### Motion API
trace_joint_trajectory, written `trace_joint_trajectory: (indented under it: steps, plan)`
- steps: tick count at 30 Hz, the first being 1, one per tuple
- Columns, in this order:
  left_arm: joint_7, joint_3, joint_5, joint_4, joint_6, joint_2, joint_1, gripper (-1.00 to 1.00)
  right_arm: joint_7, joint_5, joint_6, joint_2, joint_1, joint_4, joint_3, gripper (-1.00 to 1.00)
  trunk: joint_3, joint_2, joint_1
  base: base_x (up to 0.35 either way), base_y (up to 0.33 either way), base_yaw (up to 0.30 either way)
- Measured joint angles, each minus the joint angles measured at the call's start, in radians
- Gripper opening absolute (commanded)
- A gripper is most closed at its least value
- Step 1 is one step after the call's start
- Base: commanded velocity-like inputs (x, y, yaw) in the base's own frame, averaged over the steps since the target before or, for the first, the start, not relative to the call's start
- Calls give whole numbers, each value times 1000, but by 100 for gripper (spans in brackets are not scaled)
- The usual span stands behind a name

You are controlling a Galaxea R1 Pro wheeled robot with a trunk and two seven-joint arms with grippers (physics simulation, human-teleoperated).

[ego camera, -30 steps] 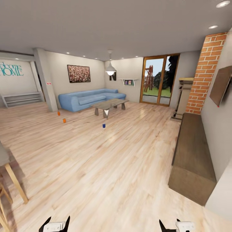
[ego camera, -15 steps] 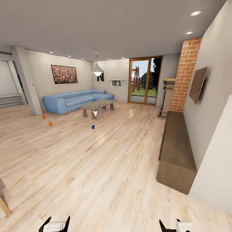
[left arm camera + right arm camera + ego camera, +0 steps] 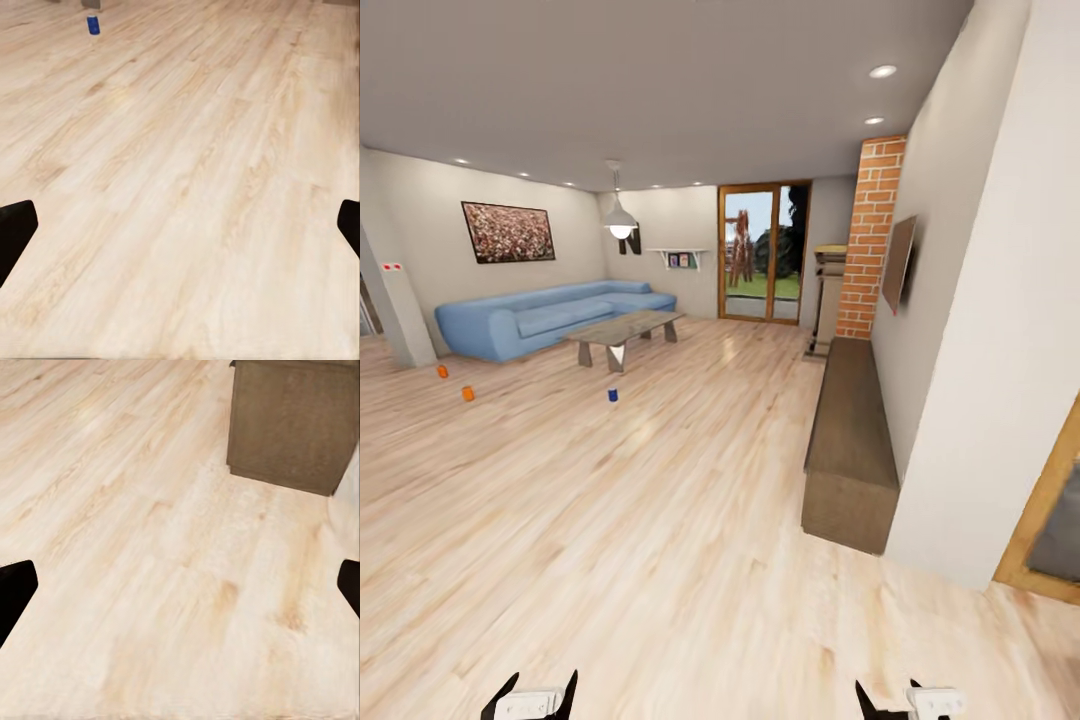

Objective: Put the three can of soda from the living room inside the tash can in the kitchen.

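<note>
While the robot is standing at the near end of the living room, the three soda cans are sitting upright on the light wood floor far ahead — the dark blue can just in front of the wooden low table, the two orange cans off to its left near the blue corner sofa. The left gripper and right gripper are hanging low with fingers spread wide and nothing between them, probably kept clear for driving. The blue can is also showing far off in the left wrist view. A long dark wooden bench is lining the right wall — a likely obstacle to steer around.
</note>
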Motion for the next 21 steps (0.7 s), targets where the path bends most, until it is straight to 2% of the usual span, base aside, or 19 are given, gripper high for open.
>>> trace_joint_trajectory:
  steps: [15, 21]
  plan:
    - [0, 0, 0, 0, 0, 0, 0, 100, 0, 0, 0, 0, 0, 0, 0, 100, 6, 0, 0, -319, 0, -249]
    - [0, 1, 0, 0, -1, 0, 0, 100, 0, 0, 0, 0, 0, 0, 0, 100, 9, 0, 0, -94, 0, -249]
